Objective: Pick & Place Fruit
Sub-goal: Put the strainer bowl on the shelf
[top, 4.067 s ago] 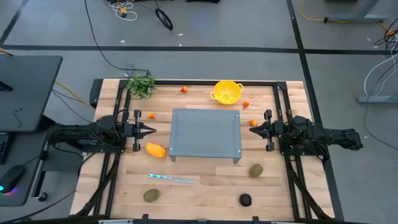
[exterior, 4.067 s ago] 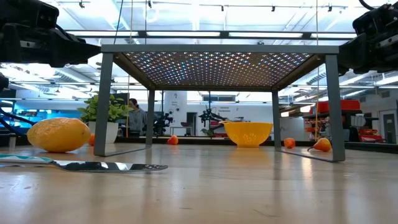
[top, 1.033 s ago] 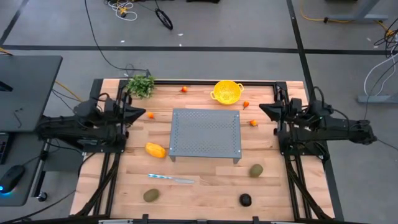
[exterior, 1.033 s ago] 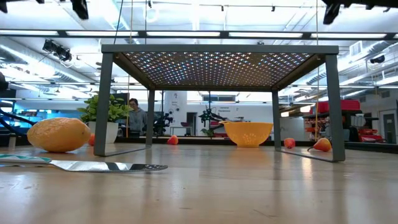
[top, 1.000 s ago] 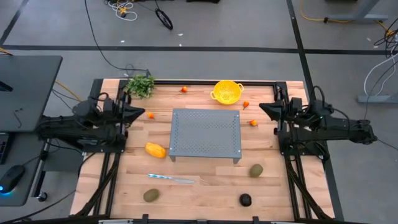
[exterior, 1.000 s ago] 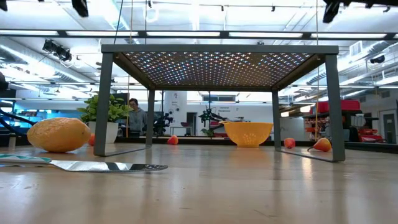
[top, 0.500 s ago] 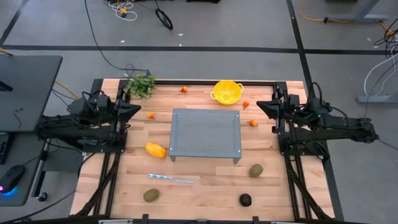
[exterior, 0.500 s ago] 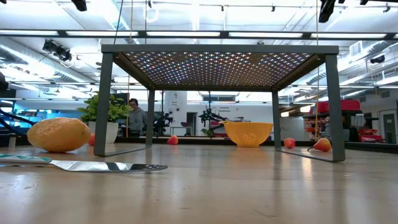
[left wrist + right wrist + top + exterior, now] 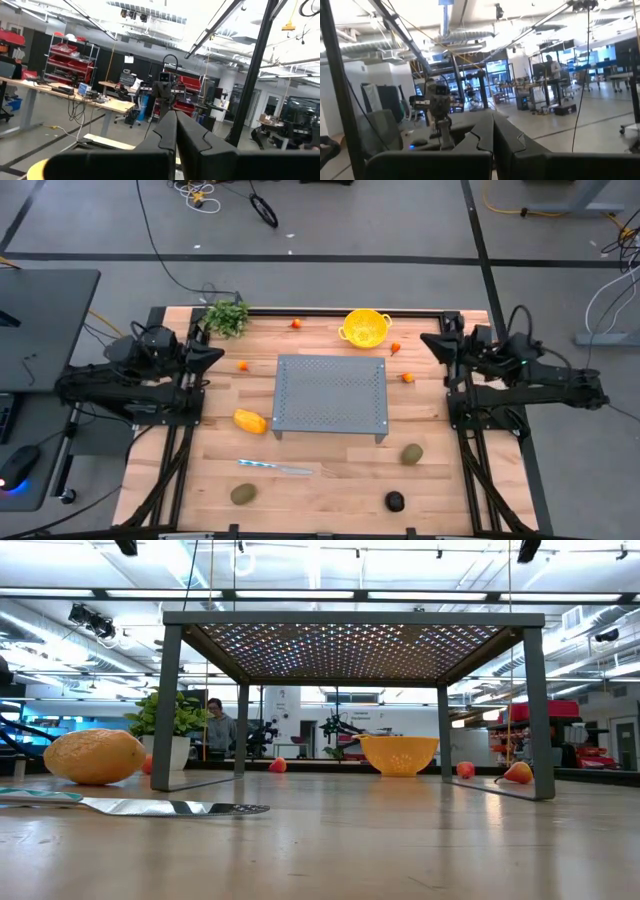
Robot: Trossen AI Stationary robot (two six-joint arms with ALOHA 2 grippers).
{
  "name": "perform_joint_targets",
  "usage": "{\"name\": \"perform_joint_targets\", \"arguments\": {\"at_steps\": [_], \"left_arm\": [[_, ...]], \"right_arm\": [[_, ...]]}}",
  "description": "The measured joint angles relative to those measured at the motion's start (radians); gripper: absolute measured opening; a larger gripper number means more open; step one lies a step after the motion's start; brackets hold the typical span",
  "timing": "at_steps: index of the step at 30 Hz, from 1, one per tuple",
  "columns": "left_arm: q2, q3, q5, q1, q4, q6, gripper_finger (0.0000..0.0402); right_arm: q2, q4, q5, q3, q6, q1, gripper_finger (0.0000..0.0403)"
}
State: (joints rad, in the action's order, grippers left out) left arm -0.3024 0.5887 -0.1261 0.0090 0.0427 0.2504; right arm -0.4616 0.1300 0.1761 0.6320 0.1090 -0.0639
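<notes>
Left gripper [image 9: 216,350] pinched shut, empty, at the table's left edge; right gripper [image 9: 428,340] likewise shut at the right edge. Fruit scattered on the table [image 9: 330,470]: yellow-orange fruit [image 9: 250,421] just left of the metal rack [image 9: 330,394]; two green ovals [image 9: 412,454], probably kiwis, and a black one [image 9: 395,501] near the front.
</notes>
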Motion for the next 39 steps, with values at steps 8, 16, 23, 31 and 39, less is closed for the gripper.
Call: {"name": "perform_joint_targets", "arguments": {"at_steps": [8, 16, 23, 31, 39], "left_arm": [[-0.122, 0.273, -0.016, 0.000, -0.268, -0.124, 0.0005], [-0.250, 0.492, -0.020, 0.000, -0.440, -0.215, 0.0003], [-0.269, 0.519, -0.005, 0.000, -0.470, -0.229, 0.0002], [-0.268, 0.519, -0.008, 0.000, -0.480, -0.206, 0.0002], [-0.268, 0.519, -0.016, 0.000, -0.480, -0.205, 0.0002]], "right_arm": [[-0.057, -0.253, -0.001, 0.230, -0.045, 0.000, 0.0001], [-0.091, -0.388, -0.002, 0.347, -0.076, 0.000, 0.0001], [-0.092, -0.456, -0.002, 0.347, -0.099, 0.000, 0.0001], [-0.104, -0.612, -0.002, 0.347, -0.099, 0.000, 0.0001], [-0.116, -0.668, -0.002, 0.347, -0.099, 0.000, 0.0001]]}}
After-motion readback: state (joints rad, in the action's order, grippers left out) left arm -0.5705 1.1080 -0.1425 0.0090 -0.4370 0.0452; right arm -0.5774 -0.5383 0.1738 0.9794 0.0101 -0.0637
